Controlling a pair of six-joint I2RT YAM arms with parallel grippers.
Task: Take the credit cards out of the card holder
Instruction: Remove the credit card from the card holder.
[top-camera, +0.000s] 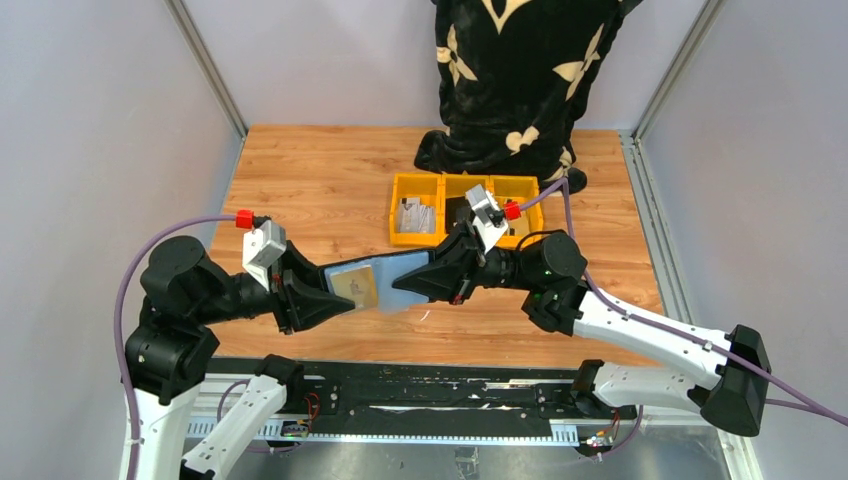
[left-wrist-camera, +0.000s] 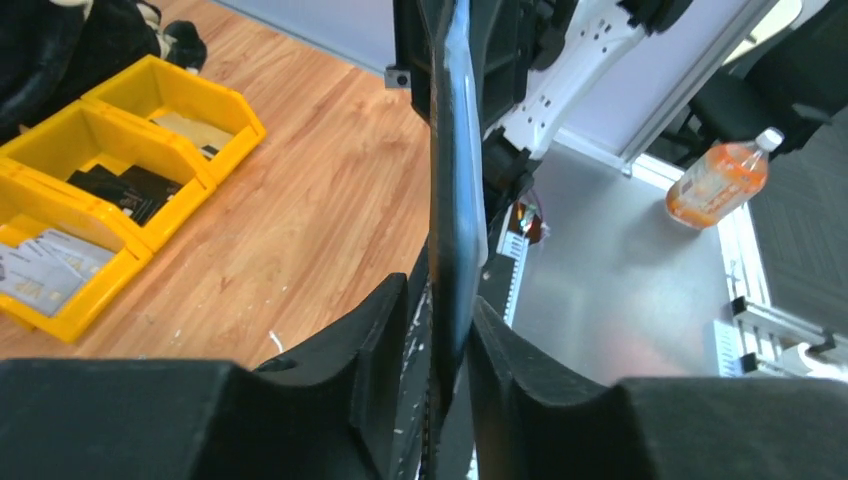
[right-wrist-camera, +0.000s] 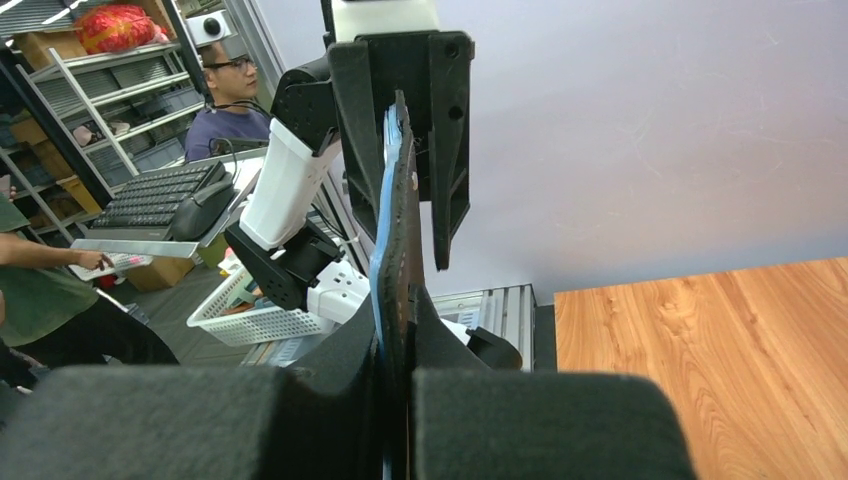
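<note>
The card holder (top-camera: 398, 272) hangs in the air between my two grippers, above the near middle of the table, opened out with its grey-blue sleeve facing the front. A tan credit card (top-camera: 355, 286) sticks out of the sleeve's left end. My left gripper (top-camera: 335, 295) is partly open around that card end. My right gripper (top-camera: 415, 285) is shut on the holder's right, black end. In the left wrist view the holder (left-wrist-camera: 455, 160) is edge-on between my left gripper's (left-wrist-camera: 440, 300) fingers. In the right wrist view it (right-wrist-camera: 400, 210) is edge-on in my right gripper (right-wrist-camera: 395, 320).
A row of three yellow bins (top-camera: 392, 210) stands behind the grippers; the left one holds pale cards (top-camera: 417, 215), the middle one dark items. The bins also show in the left wrist view (left-wrist-camera: 130, 120). A black patterned blanket lies at the table's far edge.
</note>
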